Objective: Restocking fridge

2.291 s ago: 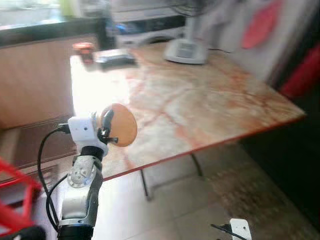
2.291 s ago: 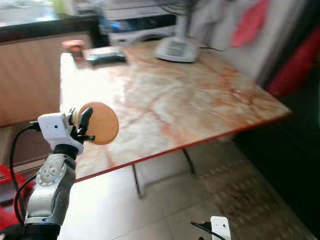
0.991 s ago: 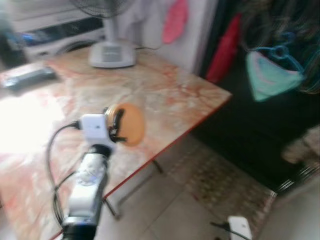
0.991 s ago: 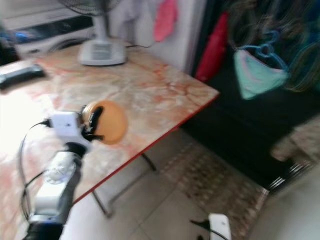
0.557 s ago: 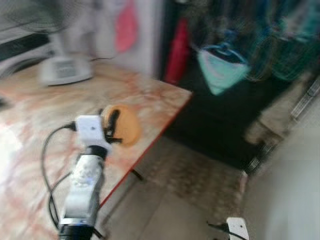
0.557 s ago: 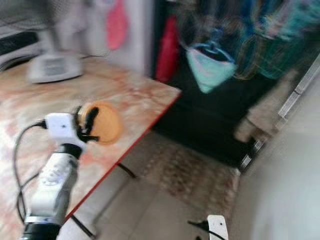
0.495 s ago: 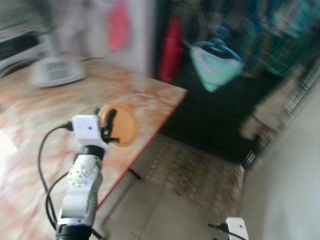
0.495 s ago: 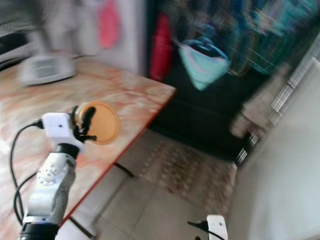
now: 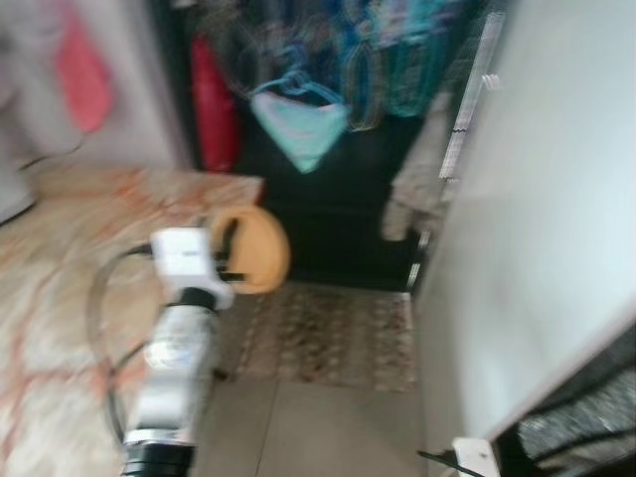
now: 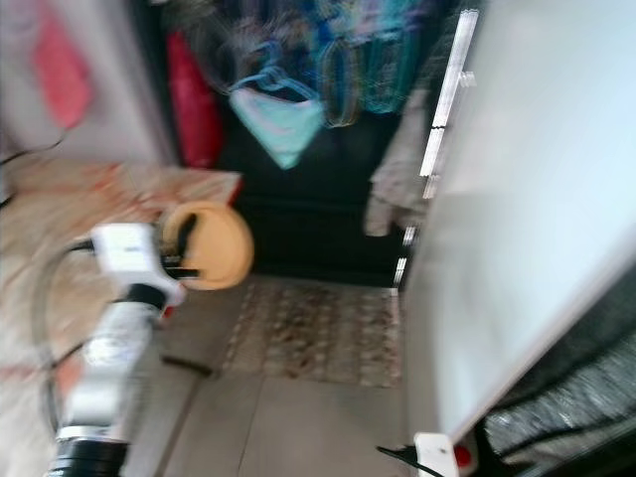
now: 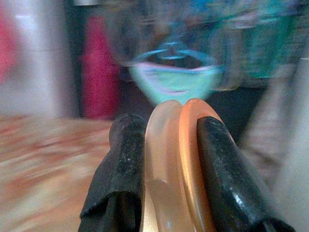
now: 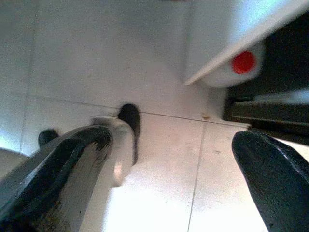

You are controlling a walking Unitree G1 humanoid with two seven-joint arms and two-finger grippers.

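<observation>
Writing: none can be read; the pictures are blurred.
Left hand (image 11: 166,159): raised in front of the robot, its two black fingers clamped on the flat, round orange plastic container (image 9: 255,248), one on each face.
Container: held on edge above the corner of the marbled orange table (image 9: 60,258).
Right hand (image 12: 169,159): low, fingers spread wide over the pale tiled floor (image 12: 96,58), holding nothing.

Silver left arm (image 9: 174,373), white wrist box, looping black cable, black-fingered left claw (image 11: 166,159).
</observation>
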